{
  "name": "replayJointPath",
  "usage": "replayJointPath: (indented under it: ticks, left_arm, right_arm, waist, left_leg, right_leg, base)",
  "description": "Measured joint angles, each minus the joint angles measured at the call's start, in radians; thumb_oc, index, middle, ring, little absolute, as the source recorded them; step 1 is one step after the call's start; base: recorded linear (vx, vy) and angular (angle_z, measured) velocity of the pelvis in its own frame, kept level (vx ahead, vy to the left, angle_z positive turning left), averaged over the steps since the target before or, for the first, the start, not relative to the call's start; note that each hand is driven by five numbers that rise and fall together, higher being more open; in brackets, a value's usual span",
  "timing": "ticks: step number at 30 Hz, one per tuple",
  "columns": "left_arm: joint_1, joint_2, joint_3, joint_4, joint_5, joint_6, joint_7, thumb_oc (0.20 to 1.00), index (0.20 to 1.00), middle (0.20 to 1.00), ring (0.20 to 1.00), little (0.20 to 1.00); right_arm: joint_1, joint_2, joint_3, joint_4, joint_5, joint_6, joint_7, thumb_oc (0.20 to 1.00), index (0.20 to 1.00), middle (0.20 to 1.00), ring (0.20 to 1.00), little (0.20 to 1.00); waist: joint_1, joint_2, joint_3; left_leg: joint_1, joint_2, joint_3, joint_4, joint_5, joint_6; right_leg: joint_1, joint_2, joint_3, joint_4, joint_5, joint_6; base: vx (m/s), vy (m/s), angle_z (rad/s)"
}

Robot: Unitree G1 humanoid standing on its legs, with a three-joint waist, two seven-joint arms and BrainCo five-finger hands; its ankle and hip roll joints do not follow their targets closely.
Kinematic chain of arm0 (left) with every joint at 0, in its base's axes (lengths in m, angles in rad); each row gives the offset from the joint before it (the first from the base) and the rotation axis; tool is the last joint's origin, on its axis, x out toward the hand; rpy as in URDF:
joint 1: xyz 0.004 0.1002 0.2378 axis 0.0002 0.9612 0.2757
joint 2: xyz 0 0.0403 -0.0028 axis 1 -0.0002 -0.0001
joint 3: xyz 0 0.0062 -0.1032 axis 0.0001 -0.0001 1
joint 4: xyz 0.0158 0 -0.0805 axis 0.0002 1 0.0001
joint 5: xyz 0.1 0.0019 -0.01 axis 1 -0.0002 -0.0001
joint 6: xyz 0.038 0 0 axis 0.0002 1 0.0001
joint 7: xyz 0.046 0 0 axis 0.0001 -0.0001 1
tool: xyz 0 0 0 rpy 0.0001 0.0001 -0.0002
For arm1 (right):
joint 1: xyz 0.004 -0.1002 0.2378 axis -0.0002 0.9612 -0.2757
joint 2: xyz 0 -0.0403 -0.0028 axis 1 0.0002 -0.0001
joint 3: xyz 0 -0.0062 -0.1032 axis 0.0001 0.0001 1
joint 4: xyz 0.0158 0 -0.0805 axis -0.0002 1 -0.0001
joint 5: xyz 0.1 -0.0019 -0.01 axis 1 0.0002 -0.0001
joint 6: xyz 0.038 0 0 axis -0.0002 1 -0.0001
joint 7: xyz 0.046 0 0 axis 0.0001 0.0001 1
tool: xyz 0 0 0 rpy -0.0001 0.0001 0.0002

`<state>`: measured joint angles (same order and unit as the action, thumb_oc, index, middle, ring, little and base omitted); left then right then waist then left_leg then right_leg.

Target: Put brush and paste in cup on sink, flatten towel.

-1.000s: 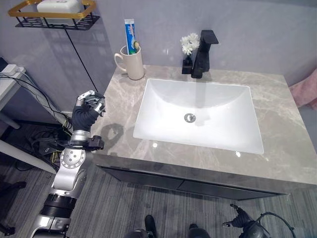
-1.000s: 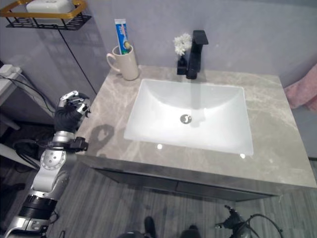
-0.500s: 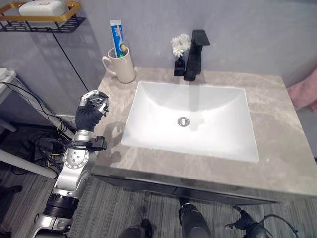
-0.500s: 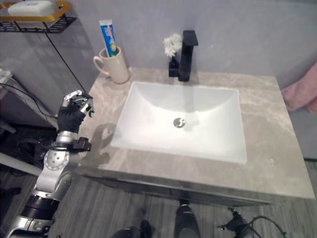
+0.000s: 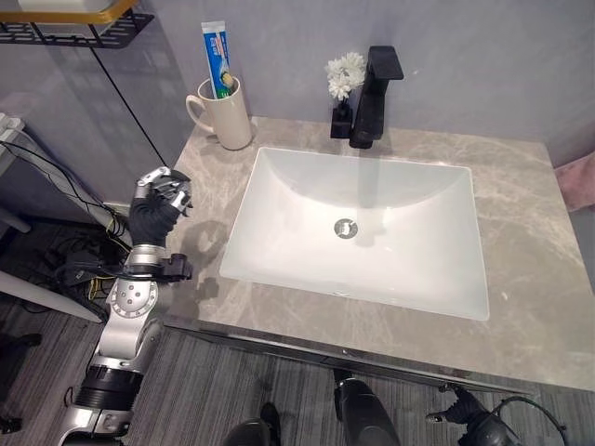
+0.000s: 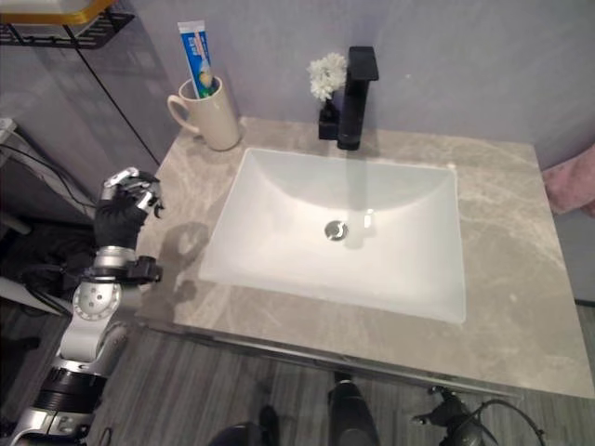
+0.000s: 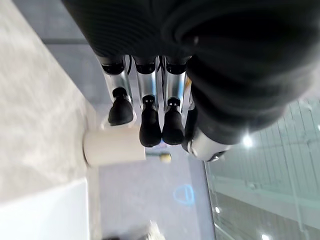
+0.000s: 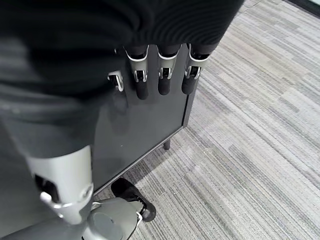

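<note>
Grey marble-patterned countertop (image 5: 521,279) carries the white rectangular basin (image 5: 363,228), and the cream ceramic mug (image 5: 227,116) stands at about 10 o'clock from the basin, just off its back corner. A blue-and-white toothpaste tube (image 5: 215,60) stands upright in that mug; a small yellow-green tip beside it may be the brush head, but you cannot confirm this from the head views.

Your left hand (image 5: 160,200) hovers off the counter's 9 o'clock edge, fingers curled inward and holding nothing. Your right hand (image 8: 160,75) hangs low beside the dark cabinet front (image 8: 145,130), above the grey striped floor (image 8: 250,125), fingers hanging straight and apart, empty.

A pink towel (image 5: 578,181) shows partly at the 3 o'clock edge of the frame, well apart from both hands; its lie cannot be judged.

Risks, as judged:
1. The towel sits across the basin from the raised hand. Reaching with the left would sweep past the black faucet (image 5: 372,98) and the white flowers in a small black vase (image 5: 342,88).
2. Raising the right hand from below risks catching the counter's front lip.
3. The mug is top-heavy with the tall tube; any brush by the curled left hand could tip it.
</note>
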<state>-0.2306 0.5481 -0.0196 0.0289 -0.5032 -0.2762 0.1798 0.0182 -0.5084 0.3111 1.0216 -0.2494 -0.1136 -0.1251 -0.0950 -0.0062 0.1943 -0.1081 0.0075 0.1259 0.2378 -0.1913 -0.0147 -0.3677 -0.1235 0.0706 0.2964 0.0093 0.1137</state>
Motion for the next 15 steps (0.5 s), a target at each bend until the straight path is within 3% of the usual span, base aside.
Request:
replayJointPath:
  ticks: [7, 15]
  left_arm:
    - [-0.007, 0.04, 0.014, 0.045, 0.0, 0.019, 0.013, 0.2, 0.2, 0.2, 0.2, 0.2]
    - [-0.131, 0.084, -0.048, 0.173, -0.002, 0.033, 0.014, 0.2, 0.2, 0.2, 0.2, 0.2]
  right_arm:
    - [-0.005, -0.013, 0.038, -0.064, -0.005, -0.001, 0.022, 1.0, 1.0, 1.0, 1.0, 1.0]
    - [-0.016, -0.027, 0.068, -0.065, -0.021, 0.0, 0.042, 1.0, 1.0, 1.0, 1.0, 1.0]
  waist:
    - [-0.001, 0.011, -0.008]
    - [-0.007, 0.014, -0.011]
  left_leg:
    - [-0.028, 0.0, 0.018, -0.023, 0.012, 0.005]
    - [-0.037, -0.001, 0.017, -0.129, 0.073, -0.001]
  right_leg:
    - [-0.012, 0.0, 0.006, -0.069, 0.045, 0.006]
    - [-0.017, 0.003, -0.001, -0.184, 0.104, 0.003]
  base:
    - [0.01, 0.001, -0.06]
    - [0.01, -0.007, 0.0]
